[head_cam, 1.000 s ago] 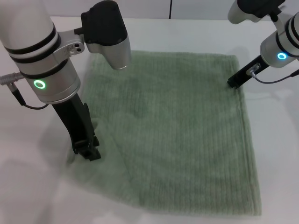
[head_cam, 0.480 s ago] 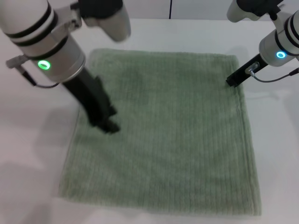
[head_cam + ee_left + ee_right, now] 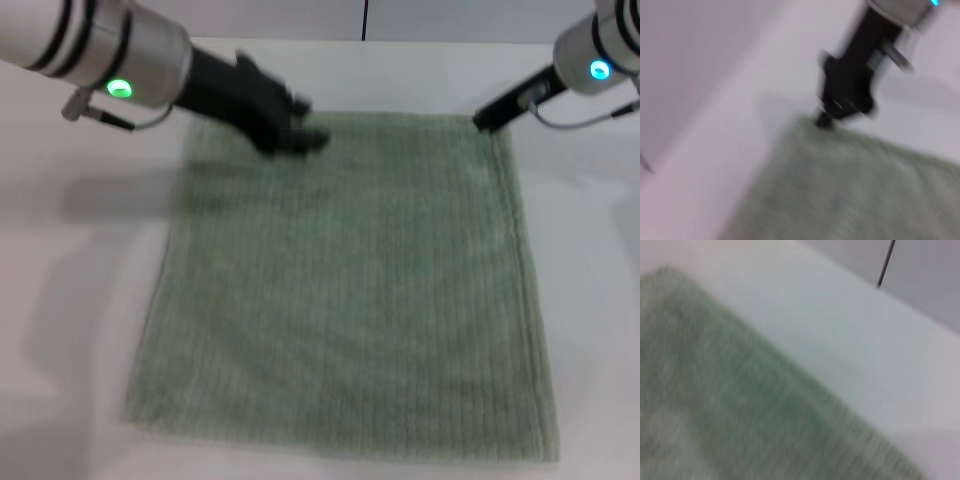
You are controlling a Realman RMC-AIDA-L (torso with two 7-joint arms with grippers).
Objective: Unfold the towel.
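Observation:
The towel [image 3: 350, 290] is a large pale sage-green ribbed cloth lying spread out flat on the white table [image 3: 70, 300], with all of its edges showing. My left gripper [image 3: 292, 128] is over the towel's far edge, left of the middle, and blurred by motion. My right gripper [image 3: 482, 121] is at the towel's far right corner. The left wrist view shows the right gripper [image 3: 832, 112] at that corner of the towel [image 3: 865, 195]. The right wrist view shows only an edge of the towel [image 3: 715, 390] on the table.
The white table [image 3: 830, 335] surrounds the towel on all sides. A wall with a dark vertical seam [image 3: 365, 18] runs behind the table's far edge. No other objects are in view.
The towel's near left corner, folded up under my left gripper a second ago, now lies flat. My left gripper swung from the left side to the far edge. My right gripper moved farther back.

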